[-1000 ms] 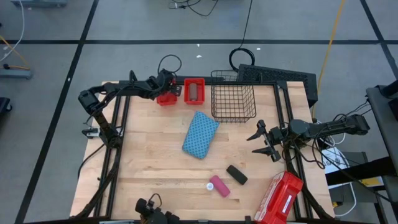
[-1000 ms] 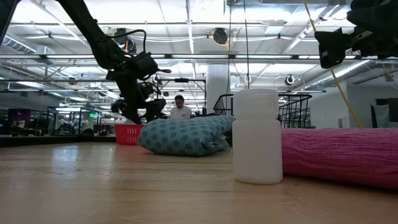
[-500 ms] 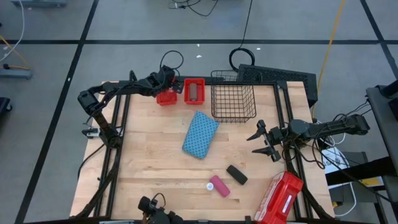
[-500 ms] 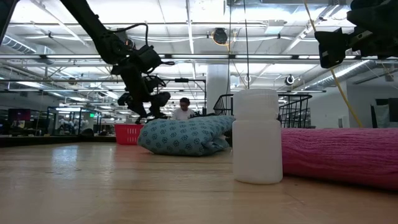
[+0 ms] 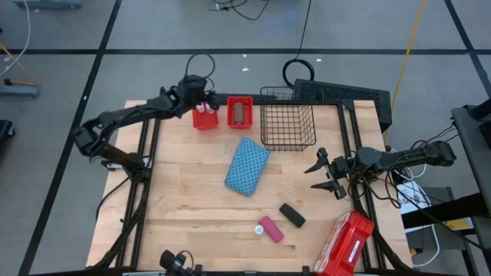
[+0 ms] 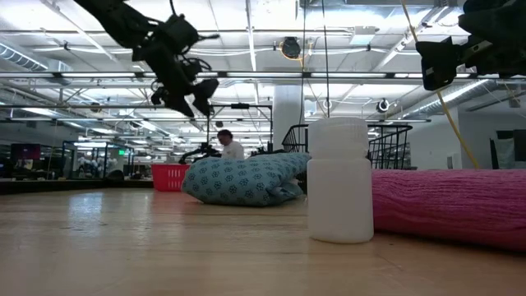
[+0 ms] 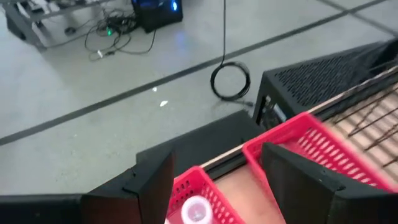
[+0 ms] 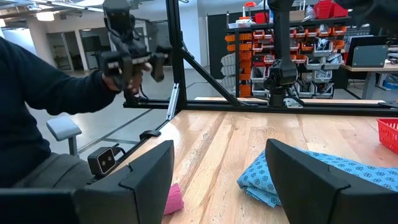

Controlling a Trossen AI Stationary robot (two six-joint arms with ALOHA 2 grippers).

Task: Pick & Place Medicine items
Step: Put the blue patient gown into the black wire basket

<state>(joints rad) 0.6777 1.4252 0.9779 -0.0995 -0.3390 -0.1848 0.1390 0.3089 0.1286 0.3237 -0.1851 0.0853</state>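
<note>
- My left gripper (image 5: pixel 201 93) hangs in the air over the far left corner of the bench (image 5: pixel 192 192), just above the left red bin (image 5: pixel 204 117); its jaws stand apart and hold nothing.
- Through the left wrist camera I see a white-capped vial (image 7: pixel 195 210) lying in that red bin, between my two fingers (image 7: pixel 149 183) but well below them.
- The second red bin (image 5: pixel 240 112), just beside the first, holds the brown oblong box (image 5: pixel 240 113).
- The wire basket (image 5: pixel 288 119) stands to the right of the bins at the far edge.
- The blue patterned cloth (image 5: pixel 247 165) lies mid-bench, apart from everything else.
- The black oblong box (image 5: pixel 291 215) and the pink roll lie near each other toward the near edge, not touching.
- The large red case (image 5: pixel 344 244) sits tilted at the near right corner.
- My right gripper (image 5: pixel 321 175) waits at the right edge of the bench, jaws parted and empty.
- A person's dark sleeve (image 8: pixel 43 106) fills one side of the right wrist camera.
</note>
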